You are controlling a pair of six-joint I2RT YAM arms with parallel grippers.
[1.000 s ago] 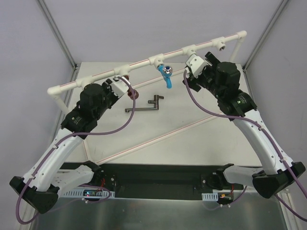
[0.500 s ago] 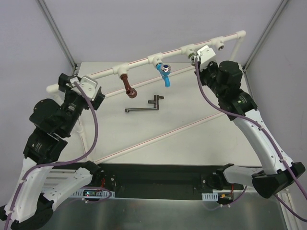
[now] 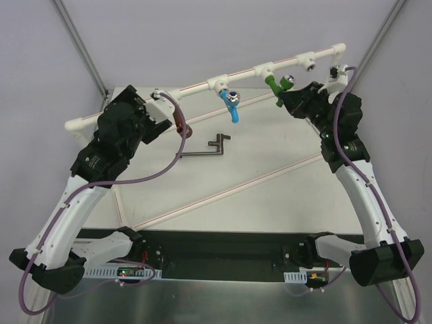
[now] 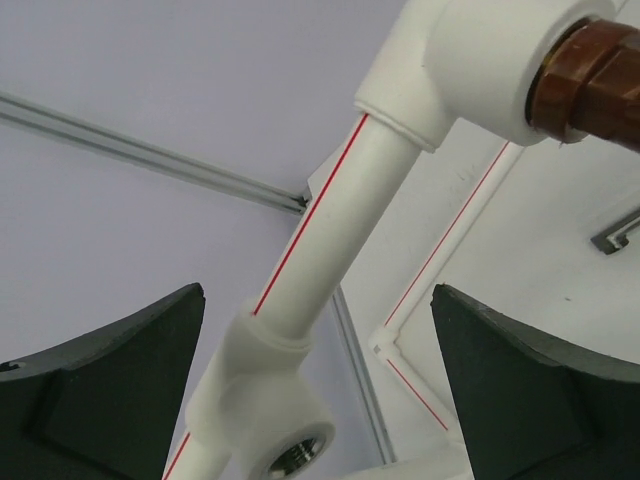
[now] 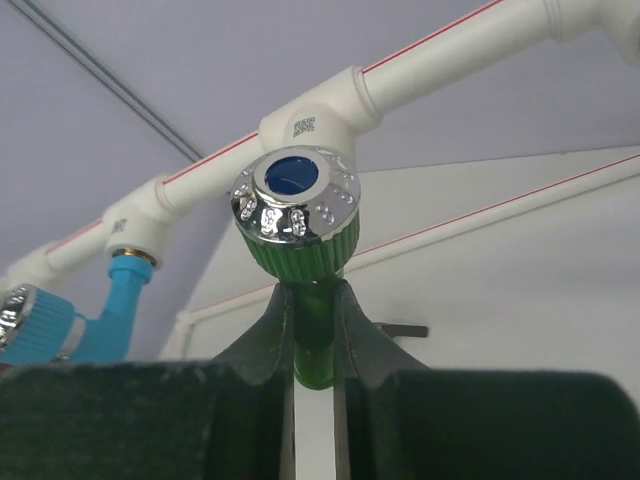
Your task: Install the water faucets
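Observation:
Three water faucets hang along the white pipe frame. The reddish-brown faucet sits in a tee at the left and shows top right in the left wrist view. The blue faucet hangs from the middle tee, also seen in the right wrist view. My right gripper is shut on the stem of the green faucet, whose silver end lies just in front of a tee. My left gripper is open beside the brown faucet. Only the pipe and an empty threaded tee show between its fingers.
A dark L-shaped metal tool lies on the white table below the faucets. One more empty tee sits at the frame's right end. Grey enclosure walls and metal posts stand close behind the frame.
My left gripper opened, let go of the brown faucet, swung off to the left and came back beside it. My right gripper shut on the green faucet and its wrist turned.

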